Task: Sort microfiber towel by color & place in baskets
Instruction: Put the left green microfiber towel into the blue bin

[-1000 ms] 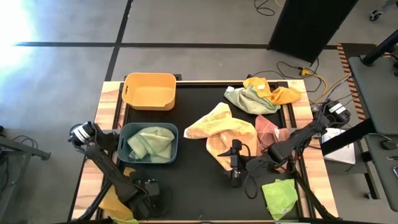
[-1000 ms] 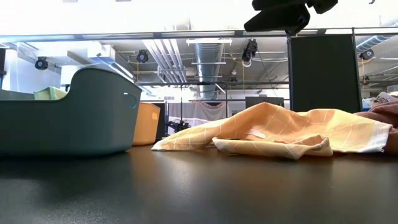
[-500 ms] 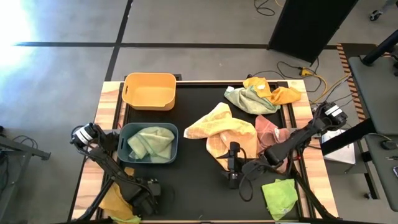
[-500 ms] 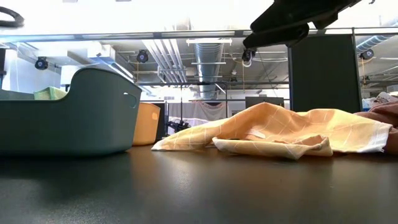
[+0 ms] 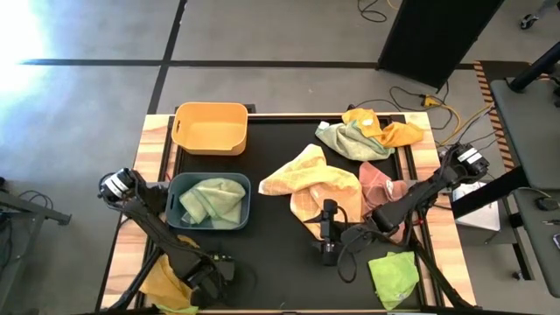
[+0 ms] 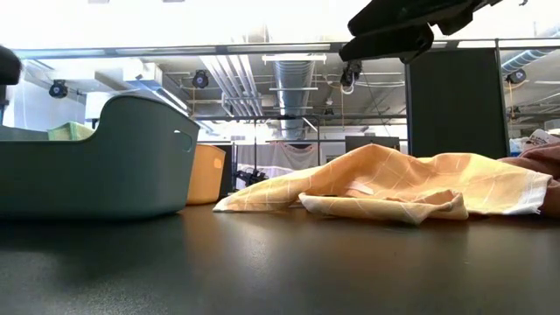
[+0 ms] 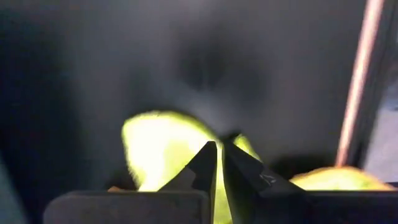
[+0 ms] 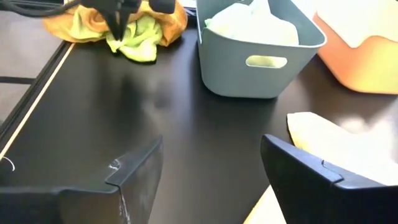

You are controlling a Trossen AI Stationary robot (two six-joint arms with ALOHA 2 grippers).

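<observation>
My left gripper (image 8: 119, 26) is at the table's near left corner, shut on a lime-green towel (image 8: 135, 42) that lies against an orange-yellow towel (image 8: 78, 26). The blue-grey basket (image 5: 208, 200) holds a pale green towel (image 5: 214, 198). The yellow-orange basket (image 5: 210, 129) behind it has nothing in it. My right gripper (image 5: 326, 233) hovers open at the near edge of a yellow checked towel (image 5: 311, 179), its fingers pointing toward the table's left, and touches nothing. My left gripper pinches a raised bunch of the lime-green towel (image 7: 163, 144) between its two fingers, which meet over it. The fingers (image 8: 118, 18) come from above, pointing down. The rest of the towel lies on the table beside the orange-yellow towel. One layer or several, I cannot tell.
A pink towel (image 5: 381, 185) lies right of the checked one. A heap of green and orange towels (image 5: 366, 133) sits at the far right corner, and another lime towel (image 5: 392, 273) at the near right. Bare black mat (image 5: 271, 254) lies between the two grippers.
My left arm has shifted a little to the right at the near left corner. My right arm has shifted slightly over the checked towel's near edge. No towel or basket has visibly moved.
</observation>
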